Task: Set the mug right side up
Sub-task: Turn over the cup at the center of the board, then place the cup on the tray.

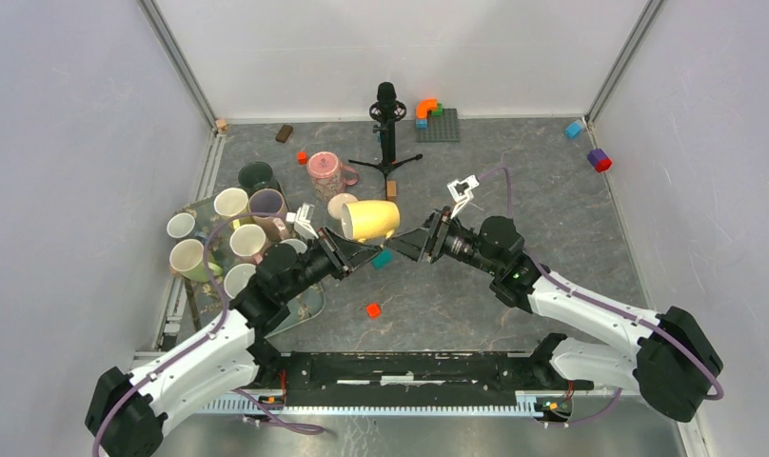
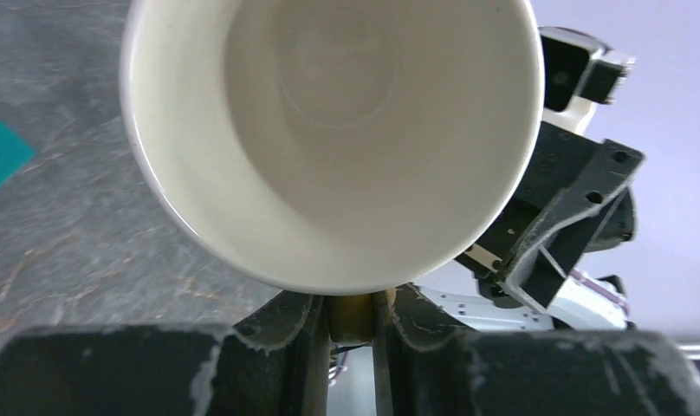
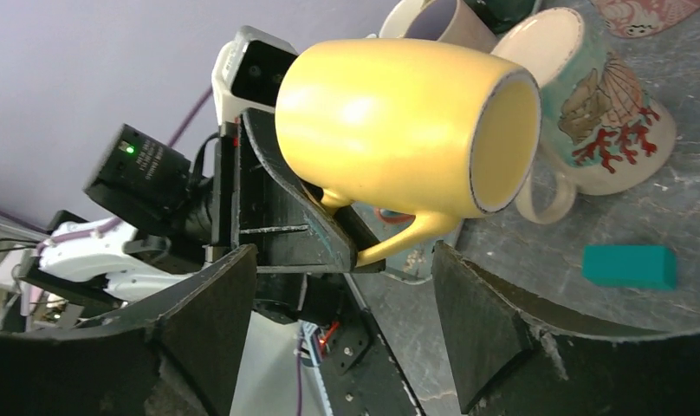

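Observation:
A yellow mug (image 1: 371, 220) with a pale inside hangs on its side above the table, its mouth turned towards the left wrist camera (image 2: 329, 130). My left gripper (image 1: 347, 255) is shut on the mug's handle (image 3: 407, 230); the handle shows pinched between the jaws of the left gripper (image 2: 353, 316). My right gripper (image 1: 409, 246) is open and empty just right of the mug. In the right wrist view the mug (image 3: 390, 121) lies a little beyond the spread jaws of the right gripper (image 3: 342, 256), apart from them.
Several mugs (image 1: 233, 205) crowd the left of the table. A seashell mug (image 3: 606, 113) stands behind the yellow one and a pink mug (image 1: 325, 174) further back. A teal block (image 1: 382, 258), a red block (image 1: 372, 309) and a black stand (image 1: 387, 124) are nearby.

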Available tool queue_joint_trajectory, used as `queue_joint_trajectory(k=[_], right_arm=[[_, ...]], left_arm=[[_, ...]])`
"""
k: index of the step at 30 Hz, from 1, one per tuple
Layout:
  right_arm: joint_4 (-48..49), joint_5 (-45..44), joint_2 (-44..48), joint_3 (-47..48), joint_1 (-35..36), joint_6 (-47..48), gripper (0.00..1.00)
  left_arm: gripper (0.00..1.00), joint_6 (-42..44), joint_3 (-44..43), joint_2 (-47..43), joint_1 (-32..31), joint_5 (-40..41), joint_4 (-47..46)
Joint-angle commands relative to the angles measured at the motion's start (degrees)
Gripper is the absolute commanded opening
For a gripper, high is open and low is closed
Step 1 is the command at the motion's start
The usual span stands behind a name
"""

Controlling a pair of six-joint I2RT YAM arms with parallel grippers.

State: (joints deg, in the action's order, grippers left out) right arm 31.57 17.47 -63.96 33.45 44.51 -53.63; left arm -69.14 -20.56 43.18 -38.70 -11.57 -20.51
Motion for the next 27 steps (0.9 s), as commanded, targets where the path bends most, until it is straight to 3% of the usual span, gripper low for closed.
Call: queue_joint_trajectory(k=[1,7,15,21,27], right_arm=[[-6.06,-2.64,1.88,3.62,-0.08,6.58,0.81],[-18.25,-8.87,3.28,6.72,-0.07,15.79,0.93],[-25.85,-13.14,2.5,10.15,-0.05,23.91,0.95],[-29.63,-13.33,1.33,12.23,-0.26,27.89,0.96],[-32.52,-13.26,0.69,13.9,-0.78,31.2,0.98]], left_arm=[[0.02,7.82,-7.09,-4.15,0.24,3.88,8.29],[0.02,13.33,-13.52,-9.21,0.18,8.28,28.53],[0.02,18.56,-26.07,-13.61,0.2,22.93,56.24],[0.02,20.33,-34.08,-11.65,0.2,36.14,69.35],[0.02,22.91,-39.54,-7.14,0.2,48.7,75.61]])
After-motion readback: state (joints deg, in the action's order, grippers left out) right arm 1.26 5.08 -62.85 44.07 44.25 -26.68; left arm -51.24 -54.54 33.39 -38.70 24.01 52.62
